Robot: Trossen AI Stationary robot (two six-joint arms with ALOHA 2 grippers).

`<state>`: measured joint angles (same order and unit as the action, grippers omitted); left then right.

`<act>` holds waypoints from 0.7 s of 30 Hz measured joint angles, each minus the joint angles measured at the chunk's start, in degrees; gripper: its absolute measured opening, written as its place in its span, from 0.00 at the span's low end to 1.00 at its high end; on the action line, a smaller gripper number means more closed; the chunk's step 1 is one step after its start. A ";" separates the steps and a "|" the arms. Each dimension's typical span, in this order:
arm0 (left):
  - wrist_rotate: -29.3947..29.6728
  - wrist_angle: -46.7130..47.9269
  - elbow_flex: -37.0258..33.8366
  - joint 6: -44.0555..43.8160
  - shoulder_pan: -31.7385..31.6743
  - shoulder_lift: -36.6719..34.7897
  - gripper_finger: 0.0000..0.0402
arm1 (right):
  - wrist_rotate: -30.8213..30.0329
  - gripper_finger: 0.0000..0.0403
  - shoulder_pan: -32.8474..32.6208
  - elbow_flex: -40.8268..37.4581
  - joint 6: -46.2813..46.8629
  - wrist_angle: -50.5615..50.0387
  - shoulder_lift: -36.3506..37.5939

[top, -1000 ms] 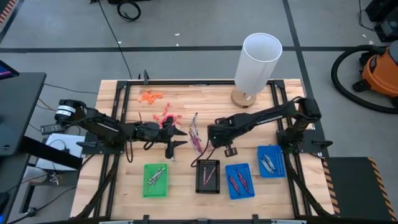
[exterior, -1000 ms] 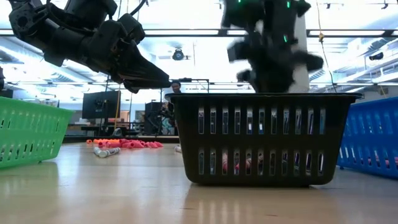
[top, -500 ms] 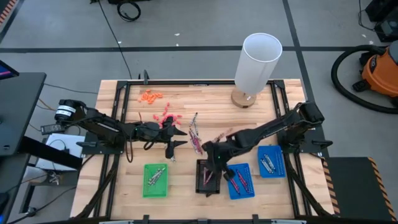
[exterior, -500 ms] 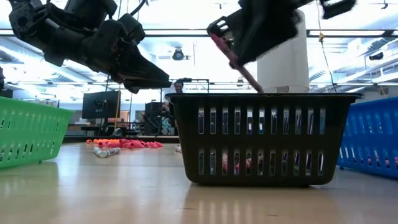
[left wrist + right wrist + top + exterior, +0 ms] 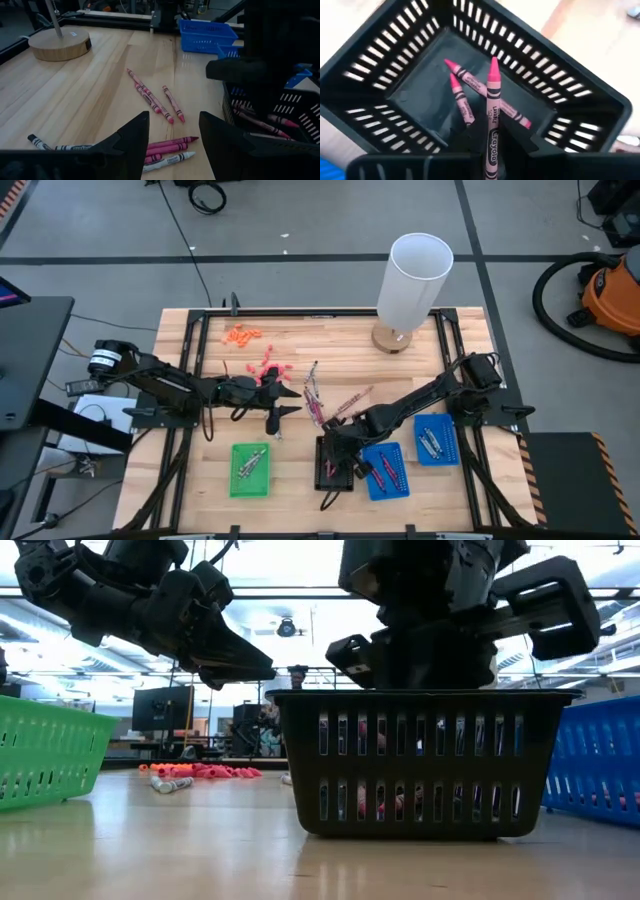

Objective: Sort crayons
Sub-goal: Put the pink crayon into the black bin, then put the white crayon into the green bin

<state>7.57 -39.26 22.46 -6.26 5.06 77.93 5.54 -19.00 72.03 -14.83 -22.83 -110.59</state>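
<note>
Jaws clamped a pink crayon (image 5: 491, 120): my right gripper (image 5: 345, 457) hung over the black tray (image 5: 395, 55). I judged: release low, parallel to those inside. Left gripper (image 5: 172, 145) gaped empty.

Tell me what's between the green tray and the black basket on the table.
Bare wood only in the high view: nothing lies between the green tray and the black basket.
</note>
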 joint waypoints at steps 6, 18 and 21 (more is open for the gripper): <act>-0.04 0.25 0.00 -0.23 0.00 0.00 0.46 | -0.03 0.22 0.00 0.09 2.80 0.12 1.62; -6.32 35.95 11.08 2.38 3.82 0.83 0.46 | -14.77 0.25 -0.37 0.09 5.69 -9.52 14.33; -5.77 49.65 17.06 5.83 4.29 2.90 0.46 | -15.51 0.25 -0.39 0.11 7.26 -10.83 16.30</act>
<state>1.80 10.39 39.52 -0.44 9.35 80.83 -9.97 -19.40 72.14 -7.56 -33.66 -94.29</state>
